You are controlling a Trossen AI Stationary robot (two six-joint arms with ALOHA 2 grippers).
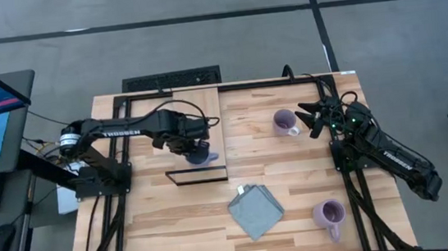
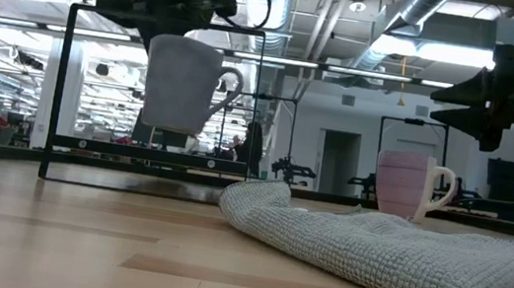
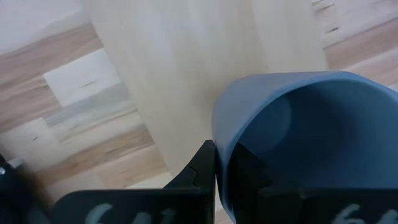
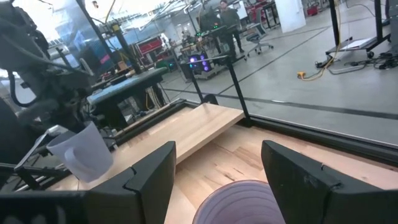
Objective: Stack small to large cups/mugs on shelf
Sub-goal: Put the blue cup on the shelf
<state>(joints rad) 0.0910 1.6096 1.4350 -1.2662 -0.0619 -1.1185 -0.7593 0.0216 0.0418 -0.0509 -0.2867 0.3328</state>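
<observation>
The butcher-block tabletop [image 1: 296, 193] is framed by a black metal frame [image 1: 228, 86]. The shelf [image 1: 192, 133], a long light-wood board paler than the tabletop, is laid across the far-left part of the table, and its dark front edge is seen toward the table's middle.

The left arm [image 1: 122, 133] is extended from the table's left side over the shelf. The left gripper [image 1: 195, 138] is clamped on the rim of the dusty blue mug [image 1: 203, 154]: one finger [image 3: 202, 168] is pressed against the outer wall and the other is set inside the mug. The blue mug is held tilted in the air above the shelf's near end, with its handle turned toward the table's middle.

The right arm [image 1: 392, 155] is parked along the right edge. The right gripper [image 1: 312, 119] is held above and just beside one lilac mug [image 1: 285, 122], with its fingers [image 4: 152, 171] spread wide apart and nothing between them.

A folded grey-blue cloth [image 1: 256, 210] is laid near the front centre of the table. The second lilac mug [image 1: 329, 213] is stood upright near the front right, well apart from the cloth.
</observation>
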